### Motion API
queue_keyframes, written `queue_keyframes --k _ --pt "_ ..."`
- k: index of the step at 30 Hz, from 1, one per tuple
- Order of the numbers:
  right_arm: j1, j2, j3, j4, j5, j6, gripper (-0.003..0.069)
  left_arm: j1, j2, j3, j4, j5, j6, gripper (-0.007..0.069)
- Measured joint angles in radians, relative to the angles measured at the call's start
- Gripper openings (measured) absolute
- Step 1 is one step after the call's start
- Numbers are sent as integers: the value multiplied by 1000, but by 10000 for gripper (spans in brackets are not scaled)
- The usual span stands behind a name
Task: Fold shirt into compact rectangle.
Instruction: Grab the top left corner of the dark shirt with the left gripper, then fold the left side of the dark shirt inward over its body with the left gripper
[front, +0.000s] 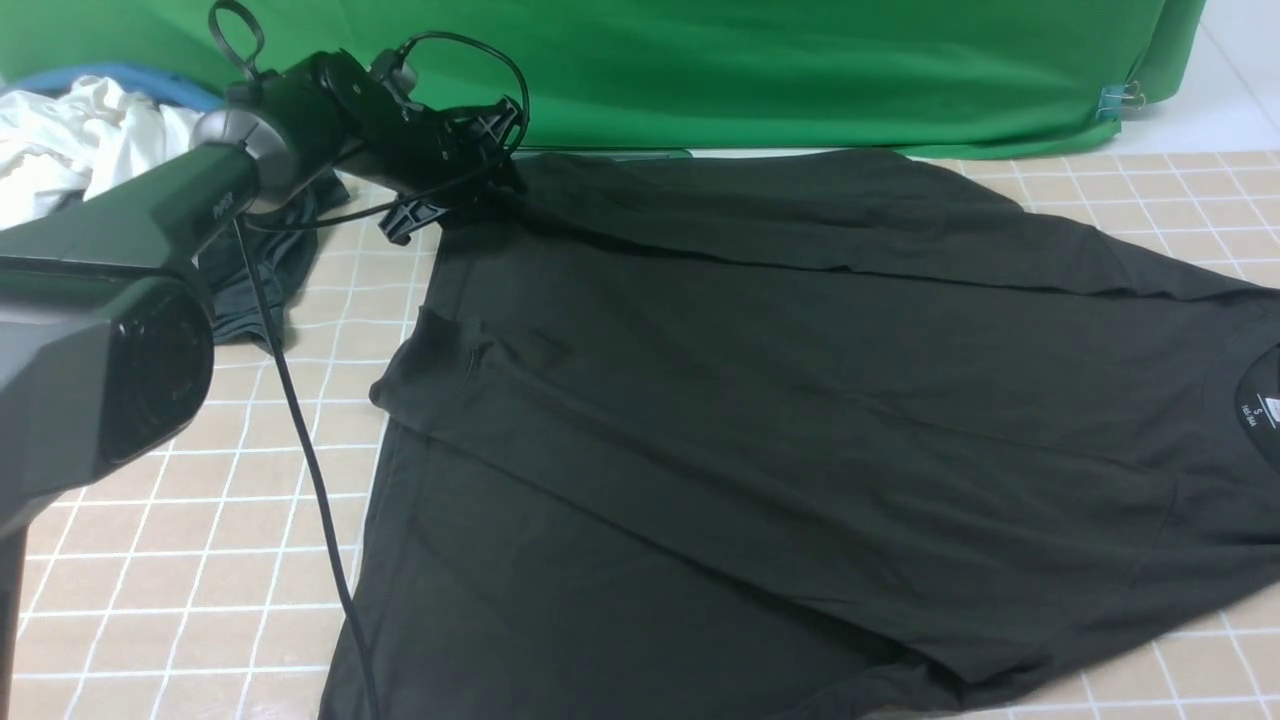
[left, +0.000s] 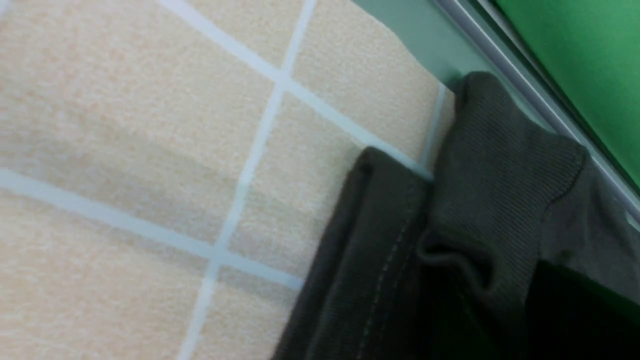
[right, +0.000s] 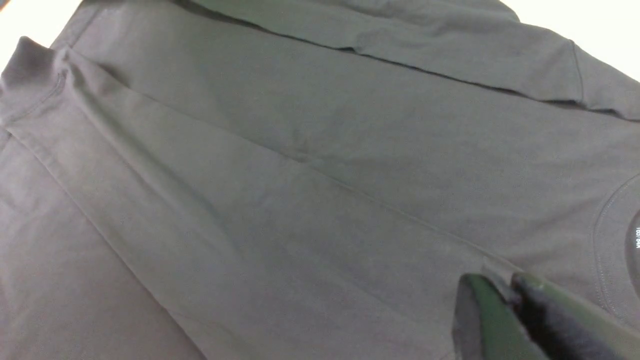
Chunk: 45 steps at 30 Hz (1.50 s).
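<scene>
The black shirt (front: 800, 400) lies spread over the checked table, its collar and white neck label (front: 1262, 408) at the right edge. A strip along its far side is folded over. My left gripper (front: 470, 190) sits low on the shirt's far-left corner. In the left wrist view that hemmed corner (left: 500, 175) is bunched up by the table's far edge, and the jaws are lost in shadow. My right gripper (right: 505, 285) is out of the front view. In its wrist view it is part shut and empty, well above the shirt (right: 300, 200) near the collar (right: 607, 260).
A white garment (front: 70, 140) lies crumpled at the back left, and a dark grey garment (front: 260, 270) lies beneath my left arm. The arm's cable (front: 310, 470) hangs across the tablecloth (front: 200, 560). A green backdrop (front: 750, 70) closes the far side behind the table's metal rim (left: 500, 55).
</scene>
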Motion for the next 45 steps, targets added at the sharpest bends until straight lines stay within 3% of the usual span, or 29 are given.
queue_keyframes --k 4,6,18,24,28,32,40,45 --pt "0 0 0 0 0 0 90 0 0 0 29 1 -14 43" --pt "0 0 0 0 0 0 90 0 0 0 29 5 -16 23" --pt "0 0 0 -6 0 4 91 0 -200 0 66 199 -50 18" --pt "0 0 0 -28 0 4 91 -21 -304 0 142 401 -63 18" --pt "0 0 0 -31 0 0 38 -34 -358 0 186 531 -68 18" --pt "0 0 0 -31 0 -11 30 -49 -407 22 223 615 -68 18" --pt "0 0 0 -31 -5 -23 30 -102 -628 367 302 618 -72 18" --pt "0 0 0 -31 -6 -38 30 -141 -752 717 395 403 -169 18"
